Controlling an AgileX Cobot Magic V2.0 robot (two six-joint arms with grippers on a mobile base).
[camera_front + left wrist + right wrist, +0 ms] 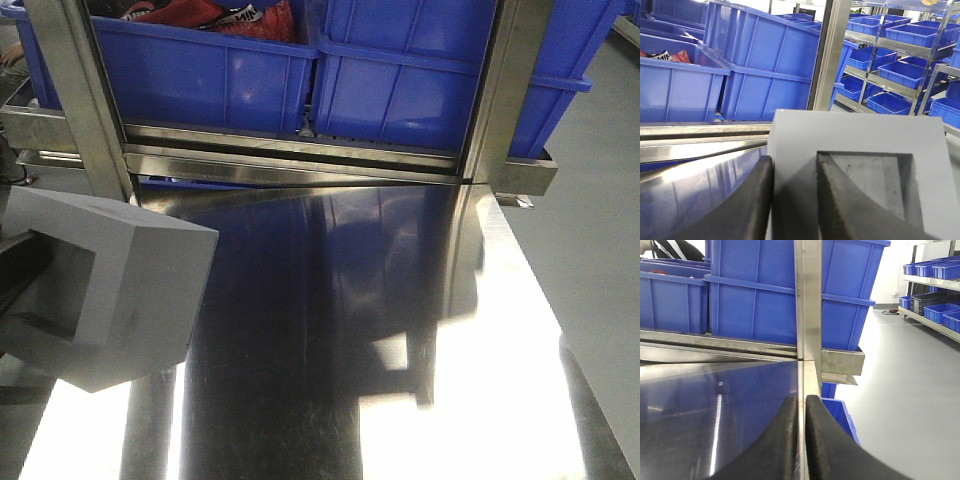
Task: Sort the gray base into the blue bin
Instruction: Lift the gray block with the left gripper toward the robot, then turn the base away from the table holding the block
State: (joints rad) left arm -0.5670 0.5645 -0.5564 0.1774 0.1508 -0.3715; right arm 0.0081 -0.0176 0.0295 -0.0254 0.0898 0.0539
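Left wrist view: gray base [855, 131], recess [871, 175] facing camera, pinched by jaws.

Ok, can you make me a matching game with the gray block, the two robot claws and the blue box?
Things:
1. gray base
2. left gripper
3. right gripper
4. blue bin

What fits:
A. closed on nothing
B. has red things inside
C. clamped on one wall of the block
D. has a square sunken hole in one face

Pairs: 1-D, 2-C, 3-A, 4-B
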